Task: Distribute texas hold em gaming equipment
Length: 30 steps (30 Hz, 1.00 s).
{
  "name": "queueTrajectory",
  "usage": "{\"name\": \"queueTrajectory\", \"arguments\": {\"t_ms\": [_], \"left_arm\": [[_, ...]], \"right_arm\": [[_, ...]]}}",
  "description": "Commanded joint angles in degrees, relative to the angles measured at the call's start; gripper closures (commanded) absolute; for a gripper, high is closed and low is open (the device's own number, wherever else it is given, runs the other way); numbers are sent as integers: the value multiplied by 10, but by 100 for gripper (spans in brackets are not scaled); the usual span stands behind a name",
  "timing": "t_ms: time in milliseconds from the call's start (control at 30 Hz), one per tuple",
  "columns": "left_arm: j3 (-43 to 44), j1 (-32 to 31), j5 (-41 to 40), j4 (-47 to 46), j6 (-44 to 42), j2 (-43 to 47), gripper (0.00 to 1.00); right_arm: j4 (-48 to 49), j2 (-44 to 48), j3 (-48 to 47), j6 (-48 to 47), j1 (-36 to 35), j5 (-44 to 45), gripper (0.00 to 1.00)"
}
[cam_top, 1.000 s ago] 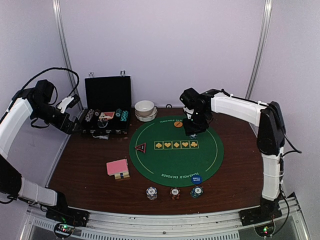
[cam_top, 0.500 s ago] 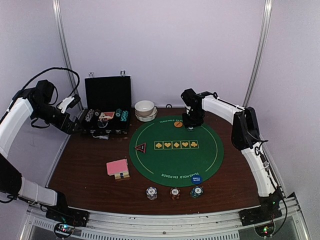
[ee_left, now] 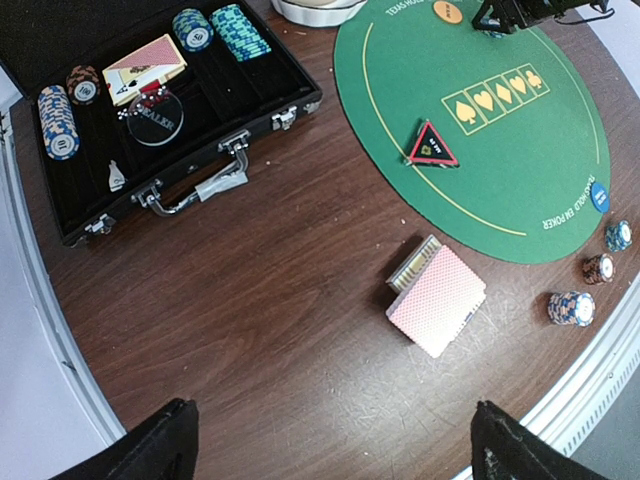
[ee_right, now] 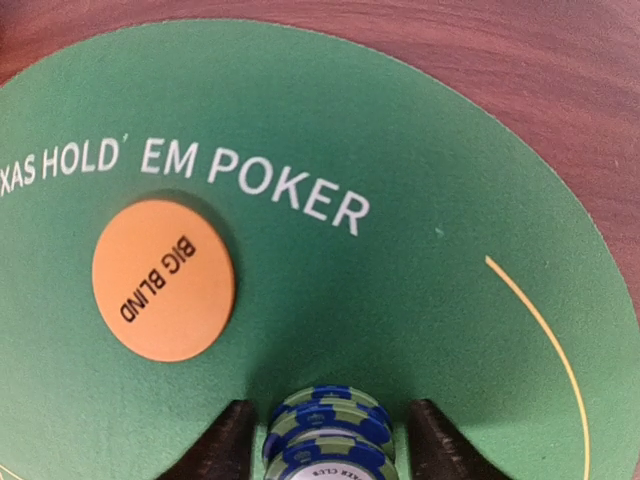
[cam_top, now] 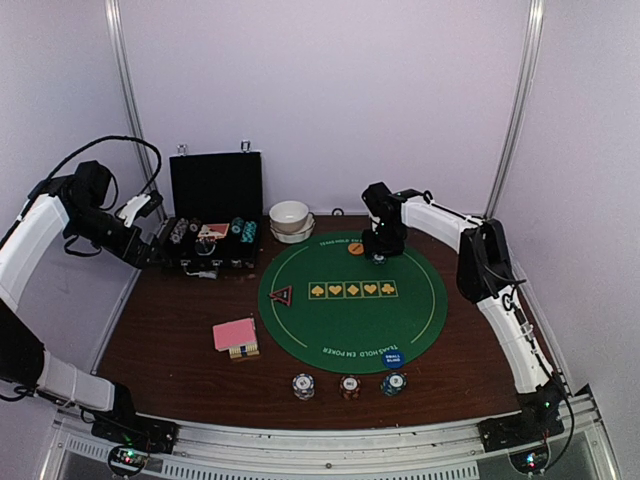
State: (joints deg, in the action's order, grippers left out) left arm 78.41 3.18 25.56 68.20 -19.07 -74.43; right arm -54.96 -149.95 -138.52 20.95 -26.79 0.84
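My right gripper [ee_right: 328, 445] is down on the far part of the green poker mat [cam_top: 350, 320]. It stands open around a blue-and-green chip stack [ee_right: 328, 432], with a small gap on each side. The stack rests on the mat next to the orange disc [ee_right: 163, 280]. The red triangle [cam_top: 281, 295] lies at the mat's left and the blue disc [cam_top: 392, 357] at its near rim. A pink-backed card deck [ee_left: 437, 297] lies on the wood. Three chip stacks [cam_top: 349, 386] stand by the front edge. My left gripper [ee_left: 335, 440] hangs open and empty, high over the table's left.
An open black case [ee_left: 260, 105] at the back left holds more chips, cards and a clear dealer button. Stacked white bowls [cam_top: 291, 221] sit just behind the mat, left of my right gripper. Frame posts rise at both back corners.
My right arm has folded and shifted slightly toward the mat's far edge. Its jaws have widened off the chip stack. The left arm has not moved.
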Motion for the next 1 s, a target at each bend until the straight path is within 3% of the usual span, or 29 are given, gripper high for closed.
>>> {"name": "queueTrajectory", "arguments": {"t_ms": [0, 100, 400, 700, 967], "left_arm": [[3, 4, 8, 0, -9, -3, 3], [2, 4, 7, 1, -8, -2, 2], [2, 4, 10, 0, -6, 6, 2], [-3, 4, 10, 1, -6, 19, 2], [-2, 4, 8, 1, -9, 20, 2]], "right_arm": [[3, -12, -25, 0, 6, -2, 35], [-2, -5, -40, -6, 6, -3, 27], [-19, 102, -5, -24, -14, -7, 24], [27, 357, 321, -27, -117, 28, 17], [1, 515, 588, 52, -237, 40, 11]]}}
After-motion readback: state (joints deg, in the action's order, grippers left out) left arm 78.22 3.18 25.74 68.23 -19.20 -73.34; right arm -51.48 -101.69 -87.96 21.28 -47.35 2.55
